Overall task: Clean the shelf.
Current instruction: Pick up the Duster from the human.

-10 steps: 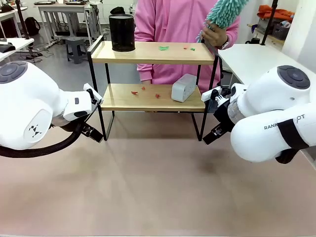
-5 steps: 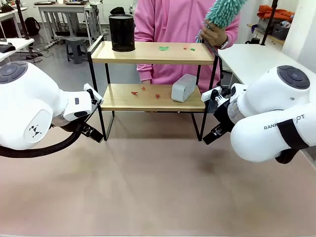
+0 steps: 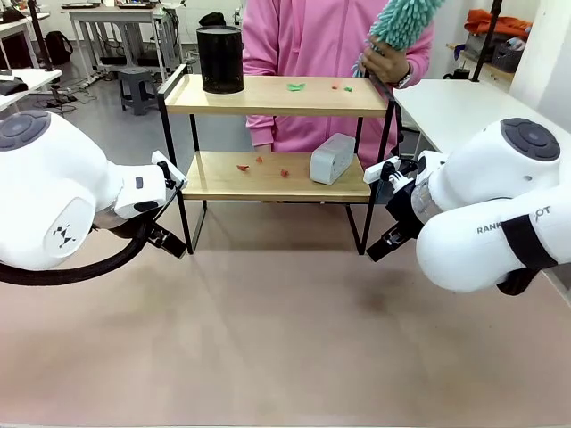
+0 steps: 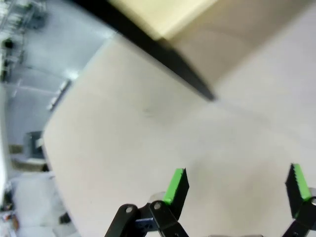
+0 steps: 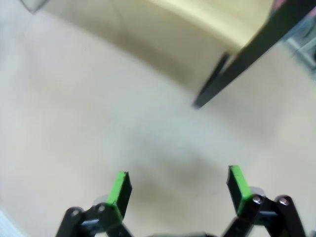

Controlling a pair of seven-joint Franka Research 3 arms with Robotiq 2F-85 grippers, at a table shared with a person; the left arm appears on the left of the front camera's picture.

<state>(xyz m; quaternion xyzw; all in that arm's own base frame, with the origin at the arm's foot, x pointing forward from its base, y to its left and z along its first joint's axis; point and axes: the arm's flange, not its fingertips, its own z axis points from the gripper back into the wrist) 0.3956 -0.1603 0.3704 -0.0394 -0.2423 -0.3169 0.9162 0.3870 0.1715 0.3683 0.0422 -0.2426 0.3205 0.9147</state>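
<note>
Two grippers wide open and empty, low beside the shelf's front legs.
Left gripper [image 4: 238, 183] hangs by the shelf's [image 3: 268, 96] left front leg, right gripper [image 5: 178, 187] by its right one. Scraps [image 3: 295, 86] litter both boards; a black canister [image 3: 220, 59] and a white box [image 3: 332, 158] would block a sweep. Behind the shelf's right end a person's hand [image 3: 384, 59] holds a teal duster [image 3: 406, 20]: probably take it first, clearing the corner post.

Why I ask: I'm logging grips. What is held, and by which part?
Left gripper, right gripper: nothing. The person's hand holds the duster by its lower end.
</note>
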